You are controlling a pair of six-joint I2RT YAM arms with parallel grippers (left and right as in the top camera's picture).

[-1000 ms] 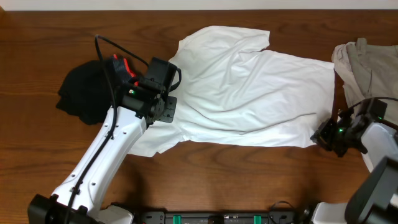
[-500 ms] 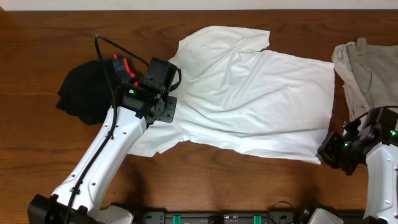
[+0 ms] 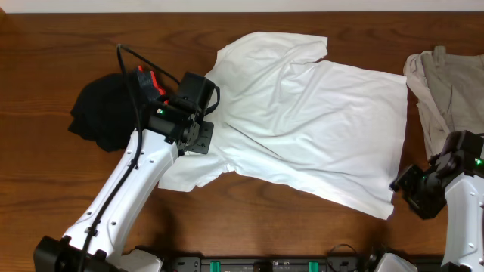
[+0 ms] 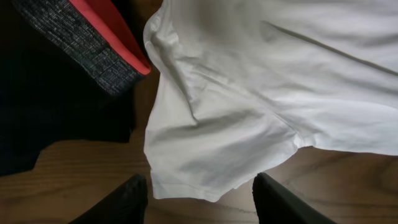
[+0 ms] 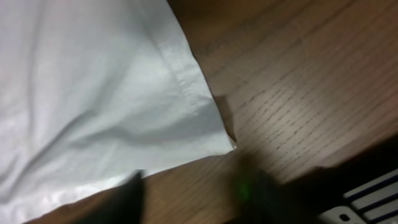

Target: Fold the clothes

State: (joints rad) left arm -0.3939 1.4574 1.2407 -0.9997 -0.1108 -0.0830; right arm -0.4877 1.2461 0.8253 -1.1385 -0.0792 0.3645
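White tee (image 3: 302,113) lies spread out mid-table (image 3: 45,45), a bit rumpled. L gripper (image 4: 199,202) hangs just off its sleeve hem, fingers apart, nothing held. R gripper (image 5: 186,196) is by the hem corner, jaws spread, cloth not in them. Black garment (image 3: 102,113) on the left, khaki one (image 3: 446,83) on the right.

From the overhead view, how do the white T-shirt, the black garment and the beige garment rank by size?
Largest: white T-shirt, by far.
Then: black garment and beige garment look about alike. The beige one runs off the frame edge, so I won't rank those two.
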